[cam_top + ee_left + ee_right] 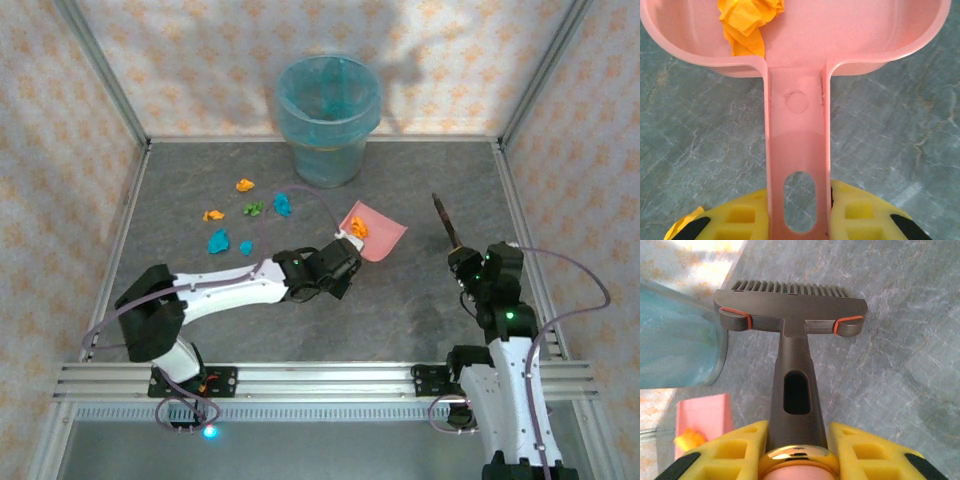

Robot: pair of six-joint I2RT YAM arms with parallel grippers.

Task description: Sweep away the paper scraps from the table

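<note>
My left gripper (337,258) (799,215) is shut on the handle of a pink dustpan (380,235) (855,35), which is held up above the middle of the table (400,320). One orange paper scrap (359,228) (747,22) sits in the pan. Several more scraps lie to its left: orange (245,184) (213,215), green (254,208) and blue (283,204) (218,241). My right gripper (466,262) (796,440) is shut on a dark brush (445,222) (790,310), held to the right of the pan, bristles pointing away.
A translucent blue-lined bin (328,120) (675,340) stands at the back centre, just behind the pan. An aluminium frame (300,378) edges the table and patterned walls close in three sides. Bare table lies between the pan and the brush.
</note>
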